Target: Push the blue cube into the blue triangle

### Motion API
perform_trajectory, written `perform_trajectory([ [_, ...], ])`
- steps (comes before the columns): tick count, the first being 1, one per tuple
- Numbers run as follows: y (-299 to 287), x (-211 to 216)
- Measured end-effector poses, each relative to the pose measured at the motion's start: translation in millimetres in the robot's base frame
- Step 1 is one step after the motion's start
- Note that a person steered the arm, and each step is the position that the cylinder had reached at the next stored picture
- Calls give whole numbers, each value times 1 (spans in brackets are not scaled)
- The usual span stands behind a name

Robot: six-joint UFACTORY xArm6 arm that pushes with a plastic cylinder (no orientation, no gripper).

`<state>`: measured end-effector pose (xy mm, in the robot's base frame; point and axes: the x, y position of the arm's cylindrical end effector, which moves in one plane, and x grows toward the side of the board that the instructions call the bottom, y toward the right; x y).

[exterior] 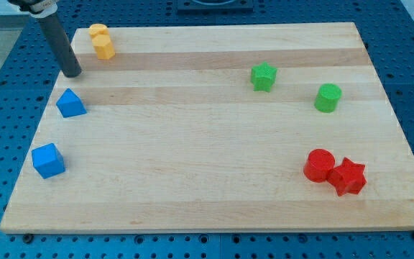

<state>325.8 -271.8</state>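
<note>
The blue cube (48, 160) lies near the board's left edge, low in the view. The blue triangle (70, 103) lies above it, apart from it by about one block's width. My tip (72, 73) rests on the board just above the blue triangle, a short gap from it, and far above the blue cube. The dark rod slants up to the view's top left.
A yellow block (102, 41) lies at the top left, right of the rod. A green star (264, 76) and a green cylinder (328, 98) lie at the upper right. A red cylinder (319, 165) touches a red star (348, 176) at the lower right. The wooden board (207, 208) rests on a blue perforated table.
</note>
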Motion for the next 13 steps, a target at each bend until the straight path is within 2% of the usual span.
perform_trajectory([
  [2, -9, 17],
  [3, -22, 67],
  [5, 69, 91],
  [6, 109, 159],
  [8, 210, 233],
  [9, 224, 251],
  [10, 137, 282],
  [11, 22, 275],
  [12, -33, 232],
  [13, -5, 201],
])
